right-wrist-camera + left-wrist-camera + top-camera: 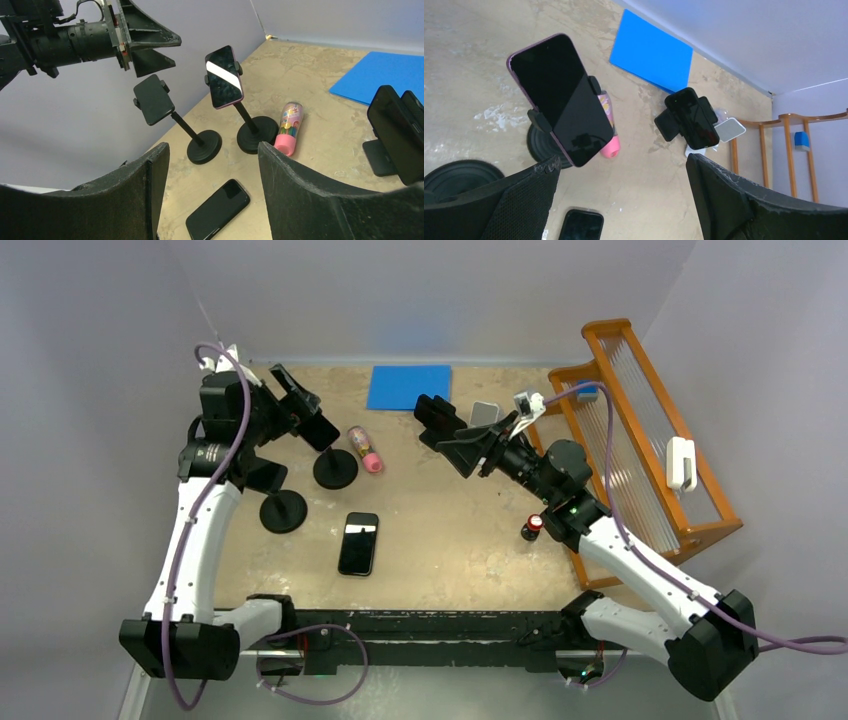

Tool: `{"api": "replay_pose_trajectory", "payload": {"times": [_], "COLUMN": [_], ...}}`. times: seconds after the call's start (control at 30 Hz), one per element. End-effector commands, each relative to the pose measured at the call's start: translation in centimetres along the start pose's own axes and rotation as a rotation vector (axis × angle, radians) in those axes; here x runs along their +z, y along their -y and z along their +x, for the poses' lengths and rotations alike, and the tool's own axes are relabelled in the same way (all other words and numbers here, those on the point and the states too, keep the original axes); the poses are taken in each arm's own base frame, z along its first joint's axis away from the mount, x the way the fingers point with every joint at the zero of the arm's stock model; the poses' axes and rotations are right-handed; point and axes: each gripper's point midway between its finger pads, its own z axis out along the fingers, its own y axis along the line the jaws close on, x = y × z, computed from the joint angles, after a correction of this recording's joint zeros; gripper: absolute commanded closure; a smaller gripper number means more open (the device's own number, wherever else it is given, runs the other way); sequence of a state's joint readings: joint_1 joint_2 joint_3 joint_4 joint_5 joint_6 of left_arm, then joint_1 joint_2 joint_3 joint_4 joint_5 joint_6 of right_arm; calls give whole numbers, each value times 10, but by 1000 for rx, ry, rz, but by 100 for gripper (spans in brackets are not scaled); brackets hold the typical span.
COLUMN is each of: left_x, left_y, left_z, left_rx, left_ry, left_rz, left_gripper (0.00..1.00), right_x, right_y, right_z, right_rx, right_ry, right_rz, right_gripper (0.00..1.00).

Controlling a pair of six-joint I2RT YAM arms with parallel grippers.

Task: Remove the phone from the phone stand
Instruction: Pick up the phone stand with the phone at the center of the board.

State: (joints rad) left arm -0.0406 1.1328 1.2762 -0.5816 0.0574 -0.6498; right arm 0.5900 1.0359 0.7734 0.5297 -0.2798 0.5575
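Note:
A dark phone [559, 100] sits clamped in a black phone stand [257, 134], tilted, just ahead of my left gripper [621, 162]. That gripper is open and holds nothing. The phone [322, 430] is apart from its fingers, with the left gripper [295, 400] up and to its left. My right gripper [212, 150] is open and empty and hangs over mid-table. It faces the same phone [223, 76] from across the table. A second phone [358, 543] lies flat on the table. A third phone [691, 117] leans in a low black holder beside the right gripper [455, 450].
A second stand [153, 99] with base [283, 510], also holding a dark phone, stands next to the first one. A pink-capped tube [365, 450] lies by the stand's base. A blue sheet [410, 387] lies at the back, a wooden rack [640, 440] at the right, a red-topped item [532, 528] near the right arm.

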Motion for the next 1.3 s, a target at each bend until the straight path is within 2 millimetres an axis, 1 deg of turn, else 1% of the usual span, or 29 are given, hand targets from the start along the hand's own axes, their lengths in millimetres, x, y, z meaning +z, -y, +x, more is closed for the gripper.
{"api": "replay_pose_trajectory", "payload": {"times": [0.0, 0.1, 0.2, 0.3, 0.4, 0.5, 0.6, 0.7, 0.83, 0.93, 1.0, 1.1, 1.2, 1.27], "left_x": [6, 14, 10, -5, -28, -51, -65, -73, -92, -105, -109, -104, -92, -86], "left_y": [10, 0, -4, -21, -44, -54, -59, -70, -85, -99, -111, -123, -130, -133], "left_z": [-24, -30, -35, -40, -35, -33, -29, -19, -4, 6, 15, 33, 52, 58], "left_rx": [10, -12, -38, -66, -91, -105, -123, -151, -205, -233, -245, -243, -244, -255], "left_ry": [60, 59, 70, 98, 112, 138, 139, 120, 118, 129, 121, 78, 25, 10], "left_rz": [107, 70, 56, -27, -148, -212, -251, -306, -401, -488, -542, -574, -569, -566], "left_gripper": [6, 6, 7, 5, 4, 4, 4, 4, 5, 5, 5, 6, 7, 7], "right_x": [-4, -4, -5, -6, -9, -12, -13, -14, -14, -13, -13, -13, -14, -14], "right_y": [-9, -9, -9, -11, -14, -18, -19, -22, -22, -23, -22, -22, -22, -21], "right_z": [-7, -4, -2, -2, -6, -8, -7, -5, -5, -4, -3, -3, -4, -5], "right_rx": [-19, -13, -11, -13, -16, -19, -15, -12, -12, -11, -11, -11, -15, -20], "right_ry": [36, 30, 28, 27, 36, 48, 51, 45, 49, 45, 41, 42, 46, 48], "right_rz": [-36, -44, -47, -54, -60, -69, -77, -88, -87, -89, -87, -85, -81, -76], "right_gripper": [33, 33, 33, 33, 33, 33, 33, 33, 33, 33, 33, 33, 33, 33]}}
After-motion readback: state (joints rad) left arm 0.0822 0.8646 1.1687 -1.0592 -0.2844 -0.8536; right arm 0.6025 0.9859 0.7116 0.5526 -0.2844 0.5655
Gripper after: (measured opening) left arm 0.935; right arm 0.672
